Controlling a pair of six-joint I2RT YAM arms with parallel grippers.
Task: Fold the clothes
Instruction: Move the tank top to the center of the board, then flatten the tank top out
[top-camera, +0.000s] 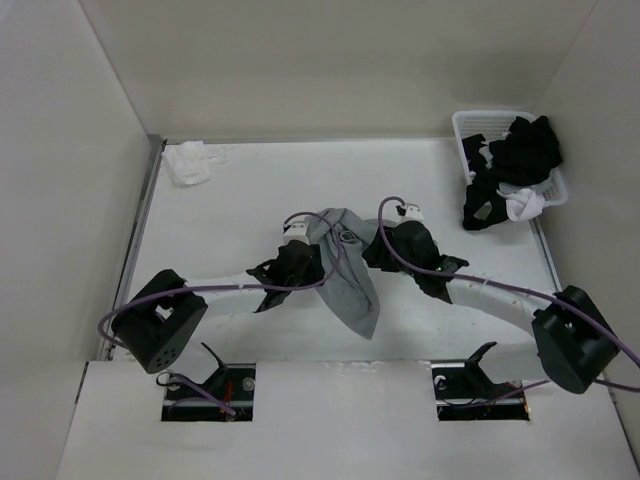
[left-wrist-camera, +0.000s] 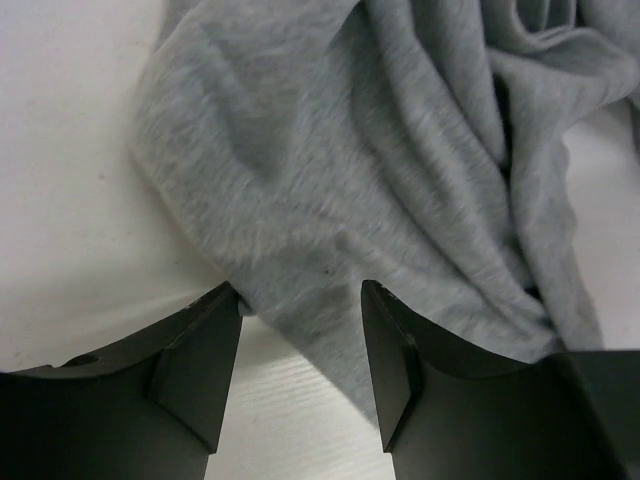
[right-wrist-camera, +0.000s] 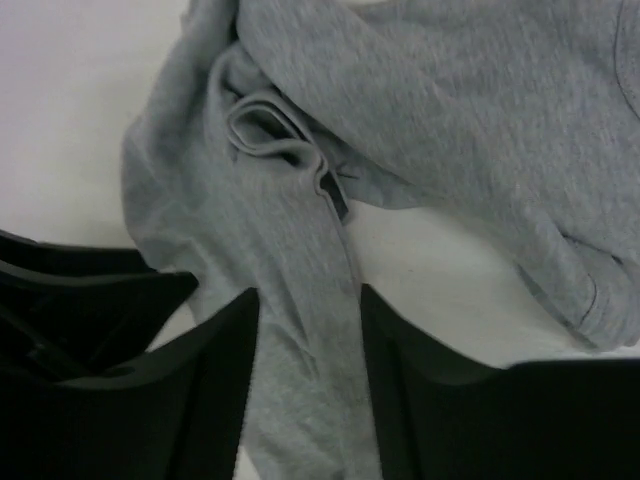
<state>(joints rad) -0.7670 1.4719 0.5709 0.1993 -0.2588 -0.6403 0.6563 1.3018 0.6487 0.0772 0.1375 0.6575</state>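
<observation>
The clothes (top-camera: 352, 280), a light grey sleeveless knit top, lie crumpled in a long heap mid-table between both arms. My left gripper (top-camera: 322, 262) reaches it from the left. In the left wrist view that gripper (left-wrist-camera: 300, 290) is open, low over the table, with a corner of the grey fabric (left-wrist-camera: 350, 180) lying between its fingertips. My right gripper (top-camera: 372, 250) comes in from the right. In the right wrist view the gripper (right-wrist-camera: 308, 295) is open and straddles a narrow band of the top (right-wrist-camera: 300, 360), with a hemmed fold (right-wrist-camera: 280, 140) just beyond it.
A white basket (top-camera: 470, 125) at the back right holds black and white garments (top-camera: 522, 150), and one black piece (top-camera: 483, 205) spills onto the table. A small white cloth (top-camera: 188, 162) lies at the back left. Walls close in the table on three sides.
</observation>
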